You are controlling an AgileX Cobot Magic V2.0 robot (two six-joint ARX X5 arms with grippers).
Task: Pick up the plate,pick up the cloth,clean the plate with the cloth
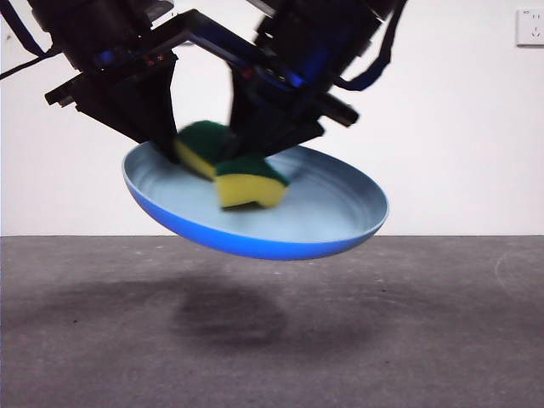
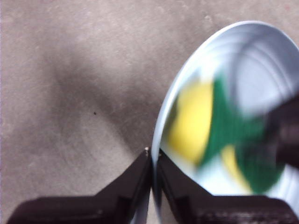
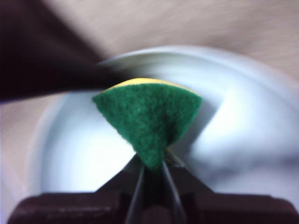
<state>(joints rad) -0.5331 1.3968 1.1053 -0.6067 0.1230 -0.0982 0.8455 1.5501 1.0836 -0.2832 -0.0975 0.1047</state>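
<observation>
The light-blue plate [image 1: 323, 212] hangs tilted in the air above the table. My left gripper [image 1: 161, 144] is shut on its rim, as the left wrist view [image 2: 153, 156] shows, with the plate [image 2: 261, 51] edge between the jaws. My right gripper [image 1: 255, 149] is shut on the cloth [image 1: 246, 178], a yellow sponge with a green top, and holds it against the plate's inner face. The right wrist view shows the right gripper [image 3: 152, 170] pinching the cloth [image 3: 149, 116] over the plate [image 3: 233, 130]. The cloth [image 2: 196, 121] is motion-blurred in the left wrist view.
The grey table [image 1: 272, 340] lies below, with the plate's shadow on it. A white wall stands behind, with a socket [image 1: 529, 25] at the top right. The left arm shows as a dark shape [image 3: 46, 60] in the right wrist view.
</observation>
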